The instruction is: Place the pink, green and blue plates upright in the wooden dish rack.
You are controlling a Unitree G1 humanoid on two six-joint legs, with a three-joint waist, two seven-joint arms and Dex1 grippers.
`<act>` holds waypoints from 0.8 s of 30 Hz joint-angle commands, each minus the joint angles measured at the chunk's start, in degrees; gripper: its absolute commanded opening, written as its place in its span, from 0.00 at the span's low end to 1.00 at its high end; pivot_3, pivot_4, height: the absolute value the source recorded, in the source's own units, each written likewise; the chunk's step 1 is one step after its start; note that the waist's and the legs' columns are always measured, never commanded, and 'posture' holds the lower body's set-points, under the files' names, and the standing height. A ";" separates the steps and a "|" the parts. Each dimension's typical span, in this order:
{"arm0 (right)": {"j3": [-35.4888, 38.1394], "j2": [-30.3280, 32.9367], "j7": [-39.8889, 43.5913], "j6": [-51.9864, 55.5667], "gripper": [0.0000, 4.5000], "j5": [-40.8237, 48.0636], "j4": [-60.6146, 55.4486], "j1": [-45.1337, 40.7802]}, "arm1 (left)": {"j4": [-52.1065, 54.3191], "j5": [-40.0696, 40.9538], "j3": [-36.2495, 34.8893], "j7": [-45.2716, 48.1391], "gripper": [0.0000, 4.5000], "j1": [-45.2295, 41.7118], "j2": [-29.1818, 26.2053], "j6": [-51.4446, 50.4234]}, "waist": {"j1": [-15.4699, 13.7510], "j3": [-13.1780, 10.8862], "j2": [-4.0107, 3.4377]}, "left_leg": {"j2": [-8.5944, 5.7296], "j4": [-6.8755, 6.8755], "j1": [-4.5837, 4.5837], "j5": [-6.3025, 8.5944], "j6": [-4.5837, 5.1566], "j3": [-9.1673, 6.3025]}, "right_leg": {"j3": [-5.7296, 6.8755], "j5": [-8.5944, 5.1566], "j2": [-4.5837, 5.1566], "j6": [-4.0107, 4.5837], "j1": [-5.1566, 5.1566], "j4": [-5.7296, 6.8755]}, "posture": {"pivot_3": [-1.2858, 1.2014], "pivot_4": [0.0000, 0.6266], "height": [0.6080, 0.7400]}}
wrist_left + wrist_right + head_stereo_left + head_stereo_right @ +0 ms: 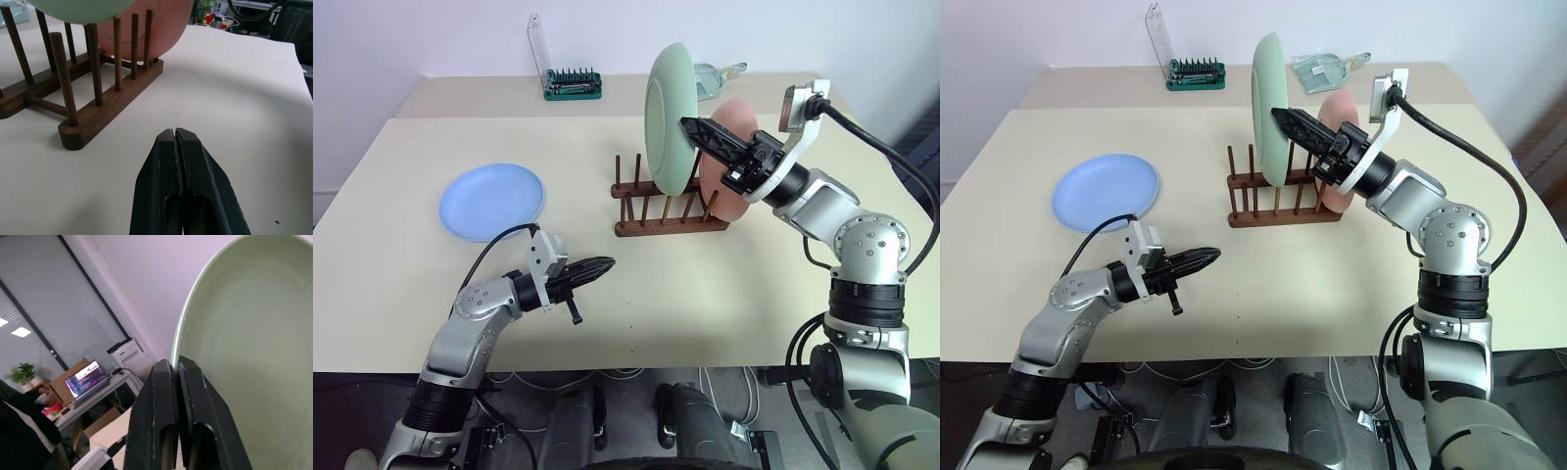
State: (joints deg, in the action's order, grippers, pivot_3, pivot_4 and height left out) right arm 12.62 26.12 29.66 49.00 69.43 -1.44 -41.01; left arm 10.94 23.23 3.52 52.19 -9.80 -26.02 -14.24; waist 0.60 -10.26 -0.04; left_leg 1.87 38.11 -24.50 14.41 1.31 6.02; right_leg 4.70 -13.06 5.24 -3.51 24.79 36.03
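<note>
My right gripper (pixel 691 125) is shut on the rim of the green plate (pixel 668 117) and holds it upright over the wooden dish rack (pixel 666 223), the plate's lower edge level with the peg tops. The pink plate (pixel 732 196) stands upright in the rack's right end. At the left the blue plate (pixel 492 201) lies flat on the table. Nearer the front, my left gripper (pixel 605 265) hovers shut and empty, pointing toward the rack (pixel 105 110). The right wrist view has the green plate (pixel 254 333) against the shut fingers (pixel 161 396).
A green holder of screwdriver bits (pixel 572 85) and a clear plastic item (pixel 717 74) sit on the far table behind the rack. The cream table (pixel 754 294) ends beneath my left arm.
</note>
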 commanded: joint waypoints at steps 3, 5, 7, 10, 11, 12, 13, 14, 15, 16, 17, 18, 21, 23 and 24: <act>3.23 0.33 1.05 -0.79 0.00 0.10 -0.02 -2.41 | 2.82 0.76 -0.28 -0.57 0.00 -1.07 -0.02 -0.18 | 0.01 0.00 0.00 | 0.00 0.00 0.00 0.00 0.00 0.00 | 0.00 0.00 0.03 0.00 0.00 0.00 | 0.52 0.24 1.00; 3.80 0.61 1.39 -0.78 0.00 -0.17 0.37 -2.75 | 2.97 0.81 -0.26 -0.63 0.00 -1.17 -0.03 -0.38 | 0.03 0.00 0.00 | 0.00 0.00 0.00 0.00 0.00 0.00 | 0.00 0.00 0.05 0.00 0.01 0.00 | 0.52 0.24 1.00; 4.22 0.80 1.67 -0.73 0.00 -0.45 0.72 -2.97 | 2.98 0.82 -0.22 -0.63 0.00 -1.22 -0.02 -0.48 | 0.03 0.00 0.00 | 0.00 0.00 0.00 0.00 0.00 0.00 | 0.00 0.00 0.05 0.00 0.01 0.00 | 0.52 0.24 1.00; 4.52 0.82 1.94 -0.76 0.00 -1.15 1.02 -3.13 | 2.94 0.85 -0.19 -0.62 0.00 -1.33 0.02 -0.52 | 0.03 0.00 0.00 | 0.00 0.00 0.00 0.00 0.00 0.00 | 0.00 0.00 0.05 0.01 0.01 0.00 | 0.52 0.24 1.00; 4.63 0.79 2.07 -0.65 0.00 -1.23 1.10 -3.17 | 2.89 0.83 -0.16 -0.64 0.00 -1.38 0.05 -0.53 | 0.02 0.00 0.00 | 0.00 0.00 0.00 0.00 0.00 0.00 | 0.00 -0.01 0.05 0.01 0.01 0.00 | 0.52 0.24 1.00; 4.55 0.82 2.14 -0.50 0.00 -1.58 1.17 -3.04 | 2.85 0.80 -0.12 -0.66 0.00 -1.40 0.09 -0.52 | 0.03 0.00 0.00 | 0.00 0.00 -0.01 0.00 0.00 0.00 | 0.00 -0.01 0.05 0.01 0.02 0.00 | 0.52 0.24 1.00; 4.54 0.73 2.26 -0.29 0.00 -1.70 1.24 -2.85 | 2.84 0.76 -0.06 -0.71 0.00 -1.43 0.14 -0.52 | 0.03 0.00 0.00 | 0.00 0.00 -0.01 0.00 0.00 0.00 | 0.00 -0.01 0.05 0.01 0.02 0.00 | 0.52 0.24 1.00; 4.58 0.56 2.31 0.03 0.00 -1.58 1.31 -2.64 | 2.80 0.72 -0.02 -0.74 0.00 -1.47 0.19 -0.50 | 0.04 0.00 0.00 | 0.00 0.00 -0.01 0.00 0.00 0.00 | 0.00 -0.01 0.06 0.01 0.02 -0.01 | 0.52 0.24 1.00; 4.60 0.33 2.25 0.23 0.00 -1.56 1.38 -2.42 | 2.74 0.69 0.00 -0.77 0.00 -1.51 0.23 -0.48 | 0.04 0.00 0.00 | 0.00 0.00 -0.01 0.00 0.00 0.00 | 0.00 -0.01 0.06 0.02 0.02 -0.01 | 0.52 0.24 1.00; 4.62 0.10 2.17 0.44 0.00 -1.46 1.44 -2.20 | 2.70 0.66 0.01 -0.81 0.00 -1.54 0.27 -0.46 | 0.05 0.00 0.00 | 0.00 0.00 -0.01 0.00 0.00 0.00 | 0.00 -0.01 0.06 0.02 0.02 -0.01 | 0.52 0.24 1.00; 4.61 -0.13 2.12 0.59 0.00 -1.46 1.50 -1.96 | 2.66 0.63 0.03 -0.84 0.00 -1.58 0.31 -0.42 | 0.05 0.00 0.00 | 0.01 -0.01 -0.01 0.01 0.00 0.00 | 0.00 -0.01 0.06 0.02 0.02 -0.01 | 0.52 0.24 1.00; 4.58 -0.36 2.00 0.70 0.00 -1.55 1.63 -1.68 | 2.62 0.60 0.06 -0.88 0.00 -1.62 0.35 -0.41 | 0.05 0.00 0.00 | 0.01 -0.01 -0.01 0.01 0.00 0.00 | 0.00 -0.01 0.07 0.02 0.03 -0.01 | 0.52 0.24 1.00; 4.36 -0.78 1.95 0.58 0.00 -2.43 2.20 -0.85 | 2.48 0.53 0.16 -0.99 0.00 -1.79 0.46 -0.33 | 0.02 0.00 0.00 | 0.00 -0.01 -0.01 0.01 0.00 0.00 | 0.00 -0.01 0.07 0.02 0.03 -0.01 | 0.52 0.24 1.00; 4.26 -0.98 2.04 0.58 0.00 -3.00 2.74 -0.13 | 2.33 0.56 0.14 -1.03 0.00 -1.89 0.50 -0.24 | 0.02 0.00 0.00 | 0.00 -0.01 -0.02 0.01 0.00 0.00 | 0.00 -0.01 0.07 0.02 0.03 -0.02 | 0.52 0.24 1.00; 4.21 -1.04 2.11 0.57 0.00 -3.31 2.92 0.18 | 2.30 0.57 0.13 -1.04 0.00 -1.90 0.50 -0.20 | 0.04 0.00 0.00 | 0.00 -0.01 -0.03 0.01 0.00 0.00 | 0.00 -0.01 0.07 0.02 0.03 -0.03 | 0.52 0.24 1.00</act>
State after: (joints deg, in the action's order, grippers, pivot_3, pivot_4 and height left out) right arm 15.98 25.34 31.16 49.80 66.01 1.90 -40.53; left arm 11.95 23.23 3.68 51.11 -11.02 -25.68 -14.82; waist 0.64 -10.26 -0.04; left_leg 1.87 38.10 -24.53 14.41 1.30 6.02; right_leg 4.70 -13.07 5.31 -3.50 24.83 36.01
